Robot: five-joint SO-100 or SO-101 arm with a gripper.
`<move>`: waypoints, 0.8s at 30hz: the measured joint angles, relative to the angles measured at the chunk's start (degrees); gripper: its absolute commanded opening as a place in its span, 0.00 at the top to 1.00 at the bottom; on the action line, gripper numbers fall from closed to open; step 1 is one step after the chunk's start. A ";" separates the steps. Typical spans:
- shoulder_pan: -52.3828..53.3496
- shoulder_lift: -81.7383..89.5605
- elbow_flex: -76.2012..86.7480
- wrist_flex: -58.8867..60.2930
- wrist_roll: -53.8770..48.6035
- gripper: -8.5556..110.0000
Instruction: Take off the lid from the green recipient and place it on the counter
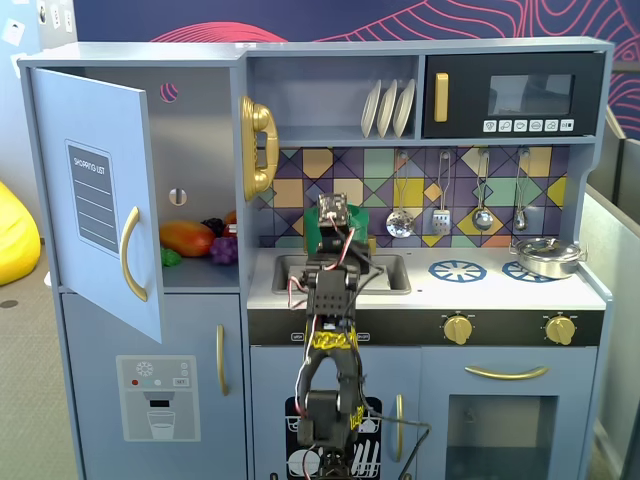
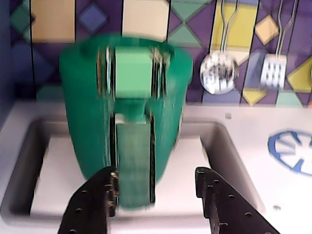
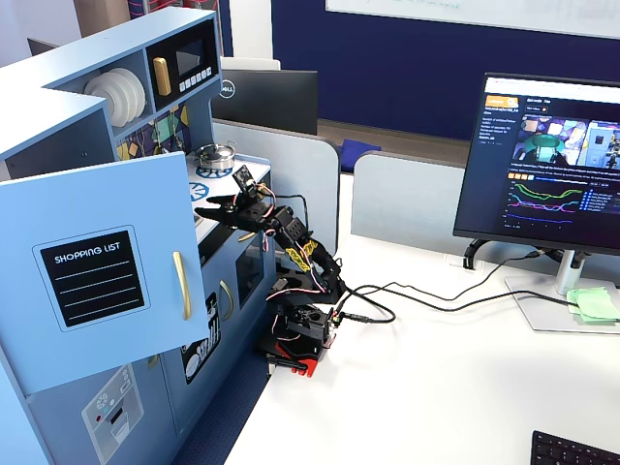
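The green pot (image 2: 87,107) stands upright in the grey sink (image 2: 29,161) of the white counter (image 2: 243,126), its ribbed strip handle (image 2: 134,161) facing the wrist camera. The picture is blurred, and I cannot tell the lid apart from the pot's top edge. My gripper (image 2: 155,173) is open and empty, low in front of the pot. The left finger (image 2: 97,195) is close to the strip handle and the right finger (image 2: 219,200) is apart from the pot. In a fixed view the gripper (image 1: 335,240) mostly hides the pot (image 1: 313,232).
A silver metal pan (image 1: 545,257) sits on the right burner. Utensils (image 2: 219,73) hang on the tiled back wall. The blue fridge door (image 1: 100,200) stands open at the left, with toy fruit (image 1: 190,238) inside. The arm's base (image 3: 295,339) stands on a white desk.
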 measured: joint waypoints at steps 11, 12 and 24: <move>-2.90 -12.39 -6.77 -7.47 2.11 0.70; -3.08 -13.45 -7.12 -8.53 2.11 0.70; -2.90 -24.35 -11.51 -17.05 2.29 0.70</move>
